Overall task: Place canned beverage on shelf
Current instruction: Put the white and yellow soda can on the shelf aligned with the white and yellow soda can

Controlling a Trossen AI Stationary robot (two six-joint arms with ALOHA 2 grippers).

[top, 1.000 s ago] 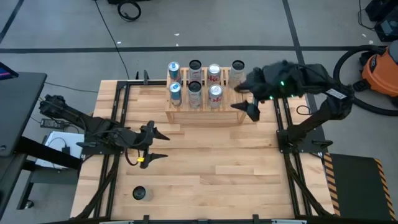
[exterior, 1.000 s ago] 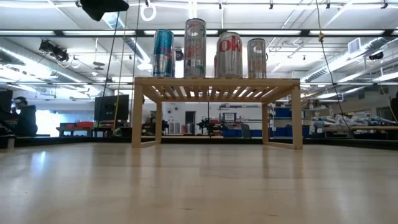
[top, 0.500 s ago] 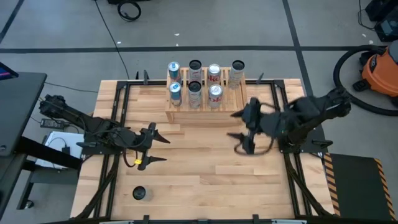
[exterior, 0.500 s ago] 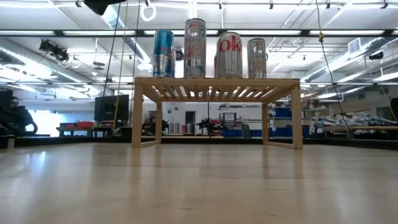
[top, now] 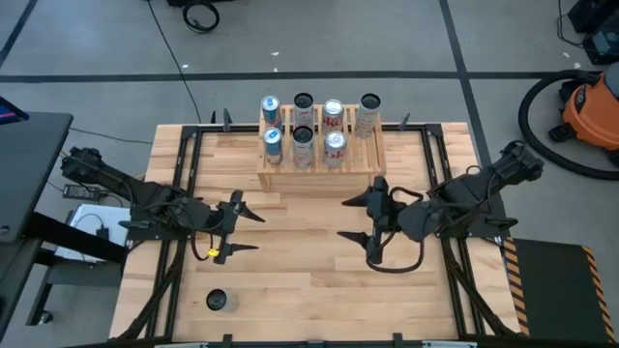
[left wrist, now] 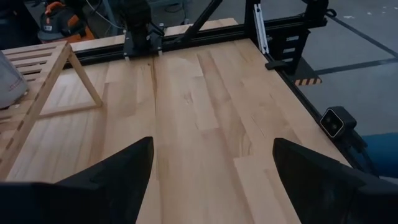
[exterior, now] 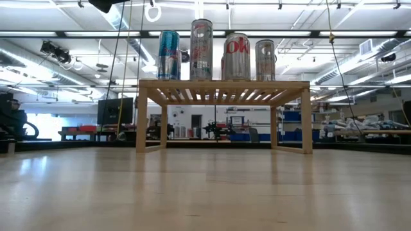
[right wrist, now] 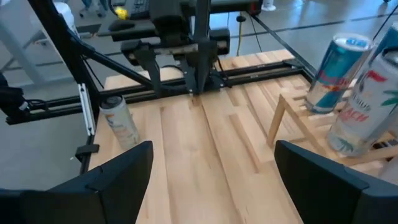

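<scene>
Can point(top: 217, 301) alone at the surface's point(top: 309, 290) near-left corner, seven already on shelf point(top: 319, 174) — both tools, left tool point(top: 235, 223) and right tool point(top: 365, 219), spread apart, empty — next, I judge: left reaches for it.

One low light-wood slatted shelf point(top: 320, 159) stands on the one plank-topped wooden table point(top: 309, 280). Seven tall slim drink cans stand on the shelf in two rows: four in the back row, namely a blue can point(top: 270, 107), a dark-topped can point(top: 304, 104), a red-and-white can point(top: 333, 112) and a silver can point(top: 368, 109), and three in the front row, namely a blue can point(top: 273, 143), a grey can point(top: 303, 143) and a red-and-white can point(top: 335, 146). One further can point(top: 217, 301) stands alone on the table, making eight in all. Two dark robot arms reach over the table, each with one two-finger gripper: the left gripper point(top: 238, 227) and the right gripper point(top: 359, 220).
</scene>
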